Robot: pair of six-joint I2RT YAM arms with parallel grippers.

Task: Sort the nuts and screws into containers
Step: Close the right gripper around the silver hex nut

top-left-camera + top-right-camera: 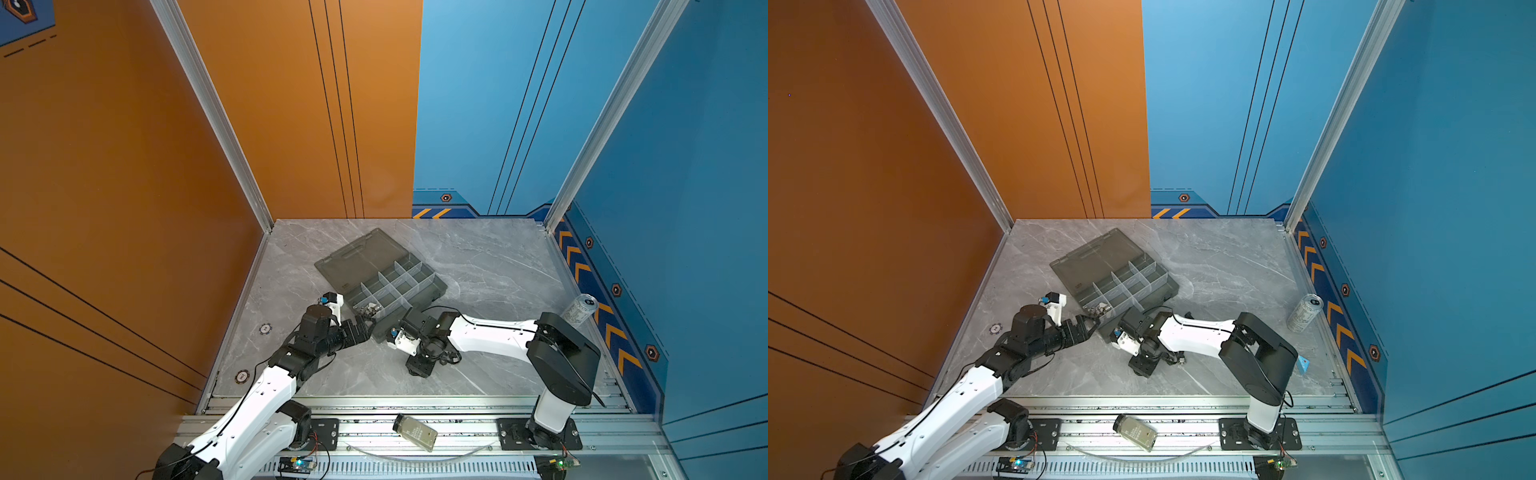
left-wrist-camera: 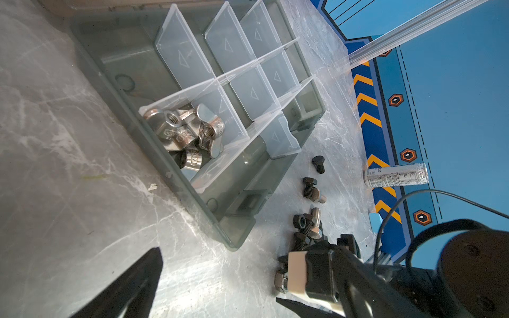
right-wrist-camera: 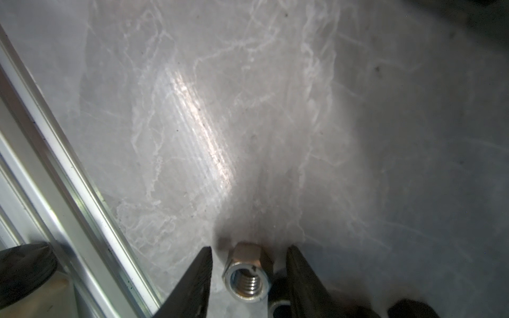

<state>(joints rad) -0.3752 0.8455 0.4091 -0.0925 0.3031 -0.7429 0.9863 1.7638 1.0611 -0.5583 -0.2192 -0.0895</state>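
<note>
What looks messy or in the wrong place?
The bottle lies on its side on the front rail, off the table. The box sits crooked, and bolts lie loose beside it.

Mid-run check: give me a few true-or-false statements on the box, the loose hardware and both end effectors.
1. The organiser box has its lid shut. False: the lid lies open, flat on the table.
2. Silver wing nuts sit together in one cell of the box. True.
3. The right end effector is clamped on a black bolt. False: its jaws stand open on either side of a silver hex nut on the table, with a gap on each side.
4. Black bolts lie loose on the table outside the box. True.
5. The left end effector is open and holds nothing. True.
</note>
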